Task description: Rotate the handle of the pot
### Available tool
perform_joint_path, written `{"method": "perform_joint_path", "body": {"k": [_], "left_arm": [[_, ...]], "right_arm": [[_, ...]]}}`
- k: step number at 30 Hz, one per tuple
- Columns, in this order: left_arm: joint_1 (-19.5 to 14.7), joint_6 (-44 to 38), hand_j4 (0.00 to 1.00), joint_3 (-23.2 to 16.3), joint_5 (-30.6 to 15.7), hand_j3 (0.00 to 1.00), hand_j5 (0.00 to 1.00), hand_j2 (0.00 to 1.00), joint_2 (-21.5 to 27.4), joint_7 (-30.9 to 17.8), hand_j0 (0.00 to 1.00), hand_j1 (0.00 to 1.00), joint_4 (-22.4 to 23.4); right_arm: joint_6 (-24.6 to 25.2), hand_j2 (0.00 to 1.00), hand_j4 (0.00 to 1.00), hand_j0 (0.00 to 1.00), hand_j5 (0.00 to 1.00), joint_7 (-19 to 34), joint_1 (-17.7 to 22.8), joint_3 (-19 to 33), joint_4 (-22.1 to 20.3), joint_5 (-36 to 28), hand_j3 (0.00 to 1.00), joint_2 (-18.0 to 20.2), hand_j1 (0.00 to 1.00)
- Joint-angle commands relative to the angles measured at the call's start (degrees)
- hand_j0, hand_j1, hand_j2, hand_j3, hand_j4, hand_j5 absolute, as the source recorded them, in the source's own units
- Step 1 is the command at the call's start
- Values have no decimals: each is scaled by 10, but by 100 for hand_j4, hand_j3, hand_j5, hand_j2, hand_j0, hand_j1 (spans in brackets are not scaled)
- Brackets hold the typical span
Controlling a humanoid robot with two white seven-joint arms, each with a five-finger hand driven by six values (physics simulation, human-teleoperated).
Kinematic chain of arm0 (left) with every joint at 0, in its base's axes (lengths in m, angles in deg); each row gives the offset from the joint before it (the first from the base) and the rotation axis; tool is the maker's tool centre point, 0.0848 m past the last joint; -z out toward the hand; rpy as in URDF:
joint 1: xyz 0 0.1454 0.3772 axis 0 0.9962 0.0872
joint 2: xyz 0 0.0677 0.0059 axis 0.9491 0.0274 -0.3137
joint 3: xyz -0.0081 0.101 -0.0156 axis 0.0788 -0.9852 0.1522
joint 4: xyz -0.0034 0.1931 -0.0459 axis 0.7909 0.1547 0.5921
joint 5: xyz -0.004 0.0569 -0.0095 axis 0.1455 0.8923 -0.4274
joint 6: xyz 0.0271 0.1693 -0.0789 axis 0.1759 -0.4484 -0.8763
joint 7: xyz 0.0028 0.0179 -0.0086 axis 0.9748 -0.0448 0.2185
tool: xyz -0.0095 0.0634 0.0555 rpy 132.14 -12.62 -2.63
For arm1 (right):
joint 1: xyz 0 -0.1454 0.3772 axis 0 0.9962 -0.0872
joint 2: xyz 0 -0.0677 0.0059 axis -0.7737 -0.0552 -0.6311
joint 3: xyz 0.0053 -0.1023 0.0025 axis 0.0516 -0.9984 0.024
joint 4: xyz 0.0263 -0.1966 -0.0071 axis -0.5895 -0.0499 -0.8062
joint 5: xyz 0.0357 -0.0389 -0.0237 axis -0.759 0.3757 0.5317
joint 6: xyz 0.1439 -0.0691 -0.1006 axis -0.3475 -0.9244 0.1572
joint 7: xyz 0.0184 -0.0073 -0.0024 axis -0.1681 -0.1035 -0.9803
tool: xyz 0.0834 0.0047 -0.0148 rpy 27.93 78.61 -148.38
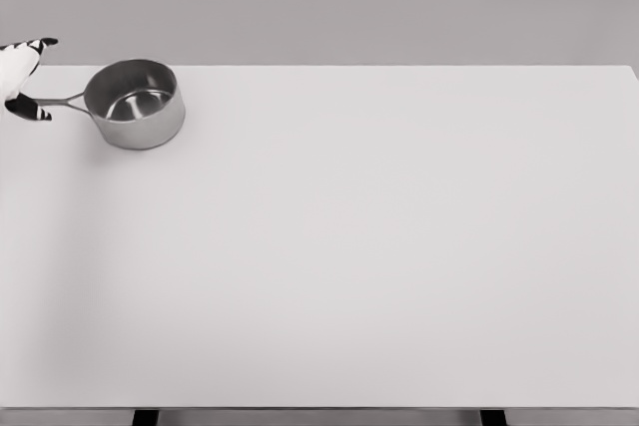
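A: Where is the pot?

B: The small round polished steel saucepan (135,104) stands upright on the wide pale grey table (349,266), far out toward ten o'clock from the table's middle, near the far left corner. Its mouth is open and nothing shows inside but the shiny bottom.

A: And the handle?

B: The thin straight steel handle (62,102) leaves the pot wall at nine o'clock and runs nearly level toward the left edge of the view, dipping only slightly as it goes.

A: Any hand in sight?

B: One. The white left hand with black fingertips (22,77) shows at the left edge, at nine o'clock from the pot. Only part of it is in view; the rest is cut off by the edge.

A: What are its fingers doing?

B: One black-tipped finger (43,44) points out to the right above the handle, well clear of it. Another black tip (38,113) sits at the outer end of the handle, just under it. The two stand wide apart, so the hand looks spread around the handle's end. Whether the lower tip touches the steel, I cannot tell.

A: The right arm?

B: Not visible.

A: Anything else?

B: Two dark table legs (146,417) at the bottom edge, toward six o'clock.
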Motion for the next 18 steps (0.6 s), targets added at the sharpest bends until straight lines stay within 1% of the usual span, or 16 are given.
{"method": "perform_joint_path", "body": {"k": [1,9,14,16,17,18], "left_arm": [[-1,1,100,-7,-1,100,100,100,0,1,100,100,10],[-4,5,100,-7,-2,100,100,100,0,1,100,100,12],[-3,8,100,-2,-7,100,100,100,2,1,100,100,1],[2,8,100,1,-8,100,100,100,5,1,100,100,-28],[7,8,100,1,-10,100,100,100,6,1,100,100,-58],[11,8,100,2,-11,100,100,100,6,1,100,100,-68]], "right_arm": [[0,100,100,100,100,0,0,0,0,0,100,0,100],[-1,100,100,100,100,0,0,0,0,0,100,0,100],[0,100,100,100,100,0,0,0,0,0,100,0,100],[0,100,100,100,100,0,0,0,0,0,100,0,100],[0,100,100,100,100,0,0,0,0,0,100,0,100],[0,100,100,100,100,0,0,0,0,0,100,0,100]]}}
